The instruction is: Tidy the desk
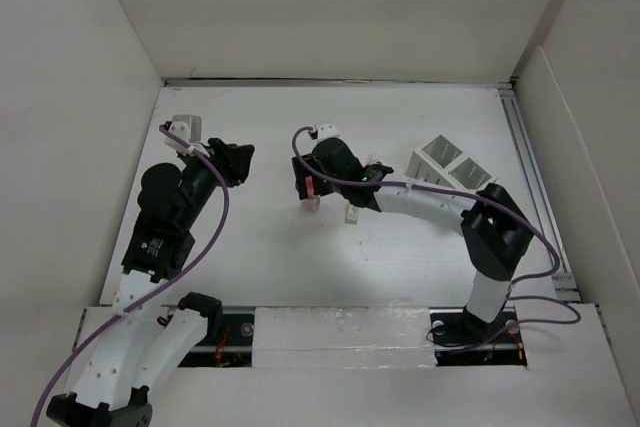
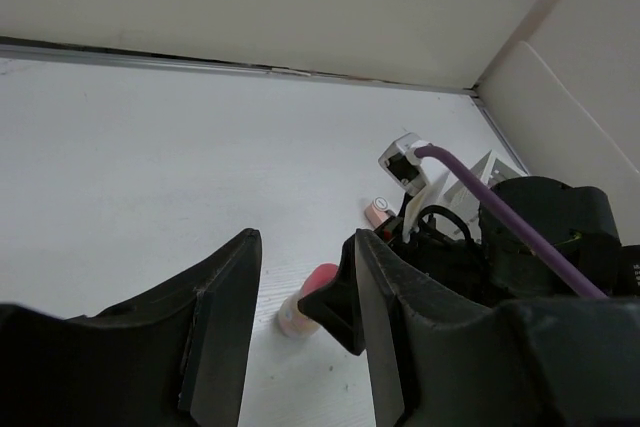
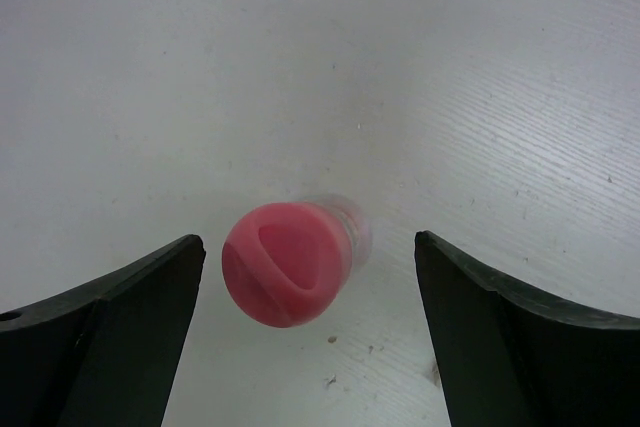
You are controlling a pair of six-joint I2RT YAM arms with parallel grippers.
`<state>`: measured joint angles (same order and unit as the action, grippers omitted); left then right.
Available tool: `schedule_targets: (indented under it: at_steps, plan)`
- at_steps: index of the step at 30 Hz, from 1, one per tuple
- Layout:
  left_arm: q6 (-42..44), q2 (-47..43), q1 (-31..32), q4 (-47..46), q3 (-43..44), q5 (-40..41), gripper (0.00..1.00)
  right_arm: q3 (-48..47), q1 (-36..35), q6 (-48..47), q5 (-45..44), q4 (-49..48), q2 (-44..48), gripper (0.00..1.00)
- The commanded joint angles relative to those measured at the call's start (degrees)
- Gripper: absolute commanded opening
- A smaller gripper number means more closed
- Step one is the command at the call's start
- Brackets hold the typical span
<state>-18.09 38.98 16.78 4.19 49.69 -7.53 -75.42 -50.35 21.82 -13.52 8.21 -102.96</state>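
A small clear tube with a pink cap (image 3: 287, 262) sits on the white desk (image 3: 300, 47), cap towards the right wrist camera. My right gripper (image 3: 310, 245) is open above it, with a finger on each side and neither touching. In the top view the right gripper (image 1: 306, 192) is at mid-desk over the tube (image 1: 311, 190). My left gripper (image 1: 243, 159) is open and empty, left of it. In the left wrist view the left gripper (image 2: 305, 257) faces the tube (image 2: 290, 315), which the right gripper partly hides.
A white slotted box (image 1: 450, 162) stands at the right, near the metal rail (image 1: 530, 177). A small pale item (image 1: 352, 213) lies by the right arm. A pinkish item (image 2: 378, 211) lies further back. White walls enclose the desk (image 1: 400, 257).
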Motion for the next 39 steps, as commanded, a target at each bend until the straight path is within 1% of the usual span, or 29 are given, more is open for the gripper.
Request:
schedule_targets:
  at_steps: [1, 2, 3, 4, 5, 6, 9, 12, 16, 17, 18, 19, 20, 21, 23, 24, 25, 27, 29, 30, 32, 33, 37, 39]
  plan:
    - [0.16, -0.14, -0.08, -1.73, 1.28, -0.03, 0.38, -3.51, -1.33, -1.17, -2.13, 0.41, -0.57, 0.91]
    - [0.07, 0.04, -0.08, -1.46, 1.2, -0.2, 0.38, -3.68, -1.33, -1.17, -2.39, 0.49, -1.1, 0.86]
    - [0.07, -0.13, -0.08, -1.64, 1.2, -0.64, 0.38, -4.29, -1.33, -1.43, -3.09, 0.84, -1.63, 0.76]
    - [0.07, -0.31, -0.08, -1.81, 1.02, -0.91, 0.38, -4.65, -1.33, -1.43, -3.53, 1.02, -2.68, 0.7]
    - [0.07, -0.4, -0.08, -2.16, 1.02, -1.08, 0.38, -4.91, -1.33, -1.43, -3.88, 1.2, -2.95, 0.58]
    - [0.07, -0.14, -0.08, -2.25, 1.02, -1.0, 0.38, -5.26, -1.33, -1.0, -4.23, 1.63, -3.04, 0.37]
    - [-0.02, 0.57, -0.08, -1.9, 1.11, -1.35, 0.38, -4.74, -1.33, 0.14, -5.37, 1.03, -1.9, 0.24]
    - [-0.19, 0.74, -0.08, -2.34, 1.02, -1.96, 0.38, -2.11, -1.33, 1.28, -8.71, -0.9, 3.54, 0.22]
    - [-0.37, 1.01, -0.08, -2.34, 0.85, -2.49, 0.38, 0.53, 2.08, 1.82, -13.01, -1.18, 13.29, 0.22]
    - [-0.46, 1.01, -0.08, -2.77, 0.67, -2.84, 0.38, 1.58, 4.71, 2.08, -14.16, -0.91, 15.4, 0.22]
    - [-0.55, 1.36, -0.08, -2.95, 0.84, -2.93, 0.38, 2.37, 6.39, 3.13, -14.95, -0.3, 20.2, 0.23]
    - [-0.63, 1.71, -0.08, -2.78, 0.85, -2.93, 0.38, 3.34, 8.32, 3.48, -15.65, -0.38, 22.95, 0.23]
    - [-0.81, 2.32, -0.08, -2.61, 0.93, -3.71, 0.37, 6.83, 14.95, 4.45, -15.05, -0.65, 27.94, 0.24]
    - [-0.81, 2.59, -0.08, -2.6, 0.93, -3.72, 0.37, 6.86, 15.01, 5.15, -15.05, -0.74, 30.42, 0.24]
    - [-1.07, 2.59, -0.08, -3.13, 0.85, -4.68, 0.37, 9.14, 19.48, 6.21, -15.13, -1.0, 34.73, 0.25]
    - [-1.16, 2.94, -0.08, -3.39, 0.67, -4.69, 0.37, 11.06, 23.76, 7.17, -15.22, -1.09, 36.41, 0.26]
    - [-1.51, 3.73, -0.08, -3.31, 0.93, -5.38, 0.37, 12.47, 27.98, 8.14, -14.44, -0.39, 40.43, 0.26]
    - [-1.51, 4.43, -0.08, -3.31, 1.02, -5.83, 0.37, 12.93, 31.61, 8.32, -13.91, 0.4, 41.51, 0.27]
    - [-1.6, 4.7, -0.08, -3.66, 0.93, -6.88, 0.37, 12.58, 34.77, 9.37, -14.34, 3.72, 41.78, 0.26]
    - [-1.6, 4.79, -0.08, -3.66, 0.93, -6.88, 0.37, 12.75, 37.58, 9.72, -14.17, 4.44, 41.96, 0.26]
    - [-1.6, 5.23, -0.08, -3.48, 1.11, -6.71, 0.37, 13.71, 40.05, 9.9, -13.03, 4.45, 42.4, 0.26]
    - [-1.51, 5.31, -0.08, -3.4, 1.11, -6.88, 0.37, 14.59, 42.5, 9.9, -11.89, 4.45, 42.31, 0.26]
    - [-1.07, 5.31, -0.08, -3.05, 1.46, -5.75, 0.37, 15.12, 46.73, 10.26, -9.43, 4.27, 41.87, 0.24]
    - [-1.07, 5.32, -0.08, -3.04, 1.46, -5.92, 0.37, 14.78, 46.74, 10.26, -7.93, 4.18, 40.82, 0.24]
